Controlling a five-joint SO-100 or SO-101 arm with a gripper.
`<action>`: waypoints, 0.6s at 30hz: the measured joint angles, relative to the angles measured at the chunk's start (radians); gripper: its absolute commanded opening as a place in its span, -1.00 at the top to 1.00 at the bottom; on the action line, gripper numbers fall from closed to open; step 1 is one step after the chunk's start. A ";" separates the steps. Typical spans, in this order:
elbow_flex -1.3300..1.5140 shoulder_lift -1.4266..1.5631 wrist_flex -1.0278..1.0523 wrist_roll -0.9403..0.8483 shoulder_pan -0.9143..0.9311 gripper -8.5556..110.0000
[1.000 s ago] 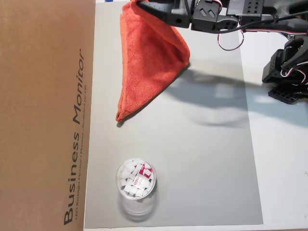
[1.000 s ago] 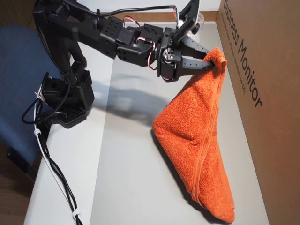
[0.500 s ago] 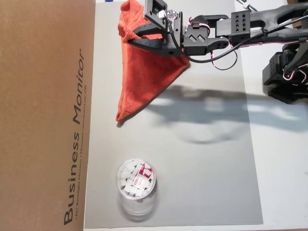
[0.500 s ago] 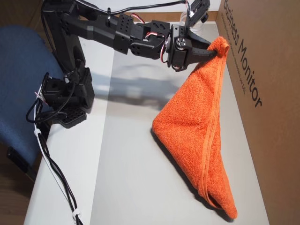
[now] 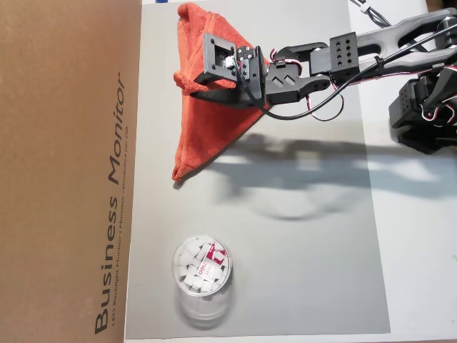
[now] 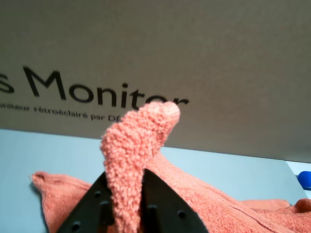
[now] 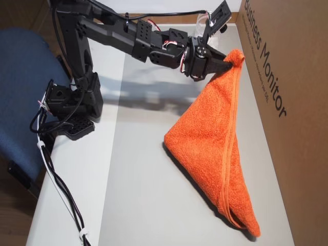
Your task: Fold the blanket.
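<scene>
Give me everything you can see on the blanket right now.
The blanket is orange-red fuzzy terry cloth with a flat hemmed edge, doubled over into a rough triangle. The gripper pinches one corner and holds it raised near the cardboard box; the wrist view shows cloth bunched between the jaws. Its lower part rests on the grey mat.

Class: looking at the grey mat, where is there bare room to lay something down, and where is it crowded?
Bare: the mat between the jar and its right edge. Crowded: the top, where the tool holds the blanket beside the cardboard box.
</scene>
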 measured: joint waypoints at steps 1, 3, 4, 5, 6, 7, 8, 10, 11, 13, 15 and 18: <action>0.000 -0.011 0.000 -0.008 -0.002 0.86; 0.000 -0.035 0.000 -0.026 -0.006 0.86; 0.000 -0.048 0.000 -0.032 -0.011 0.86; 0.000 -0.060 0.000 -0.037 -0.014 0.86; 0.000 -0.069 0.000 -0.040 -0.020 0.86; 0.000 -0.078 0.000 -0.040 -0.023 0.86; -0.002 -0.092 0.000 -0.038 -0.031 0.86; -0.009 -0.120 -0.006 -0.048 -0.041 0.86; -0.017 -0.135 -0.020 -0.044 -0.049 0.86; -0.040 -0.178 -0.058 -0.048 -0.066 0.86; -0.064 -0.212 -0.086 -0.049 -0.084 0.86; -0.117 -0.275 -0.114 -0.049 -0.109 0.86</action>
